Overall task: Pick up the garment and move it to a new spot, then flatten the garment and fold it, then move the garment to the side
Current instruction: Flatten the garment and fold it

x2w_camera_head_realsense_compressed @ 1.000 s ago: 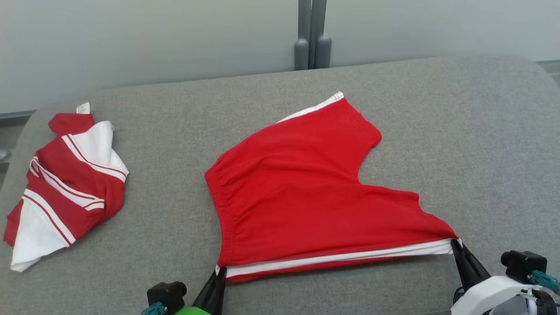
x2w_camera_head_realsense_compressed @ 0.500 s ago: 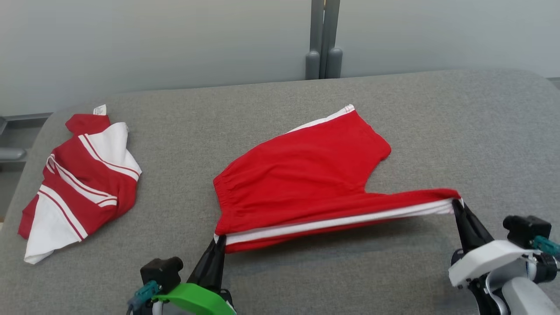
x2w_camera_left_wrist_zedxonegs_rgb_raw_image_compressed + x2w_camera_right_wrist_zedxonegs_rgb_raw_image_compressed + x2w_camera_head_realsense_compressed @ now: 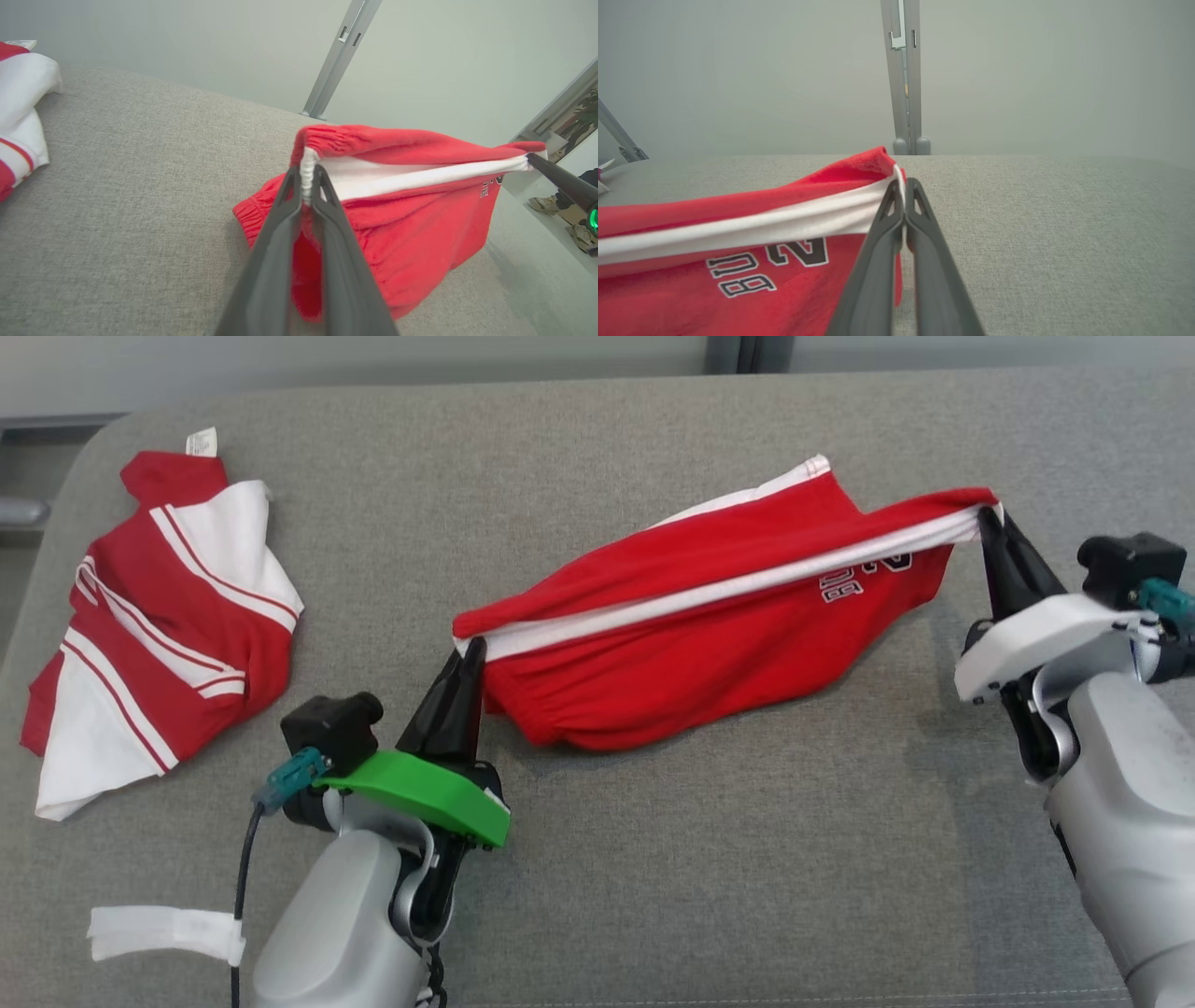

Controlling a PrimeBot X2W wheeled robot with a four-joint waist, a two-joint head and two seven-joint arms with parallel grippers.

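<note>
Setting: robot test room in an office-style interior.
Item 1: frosted partition walls (image 3: pixel 738 70) behind my work area, joined by 2 grey metal posts side by side, each standing on a rounded foot. Item 2: a broad grey upholstered surface (image 3: pixel 747 859) with rounded corners, which serves as my bench. Item 3: past its far edge, in my left wrist view, a person's shoes (image 3: pixel 542 204) on the floor beside another glazed partition.
</note>
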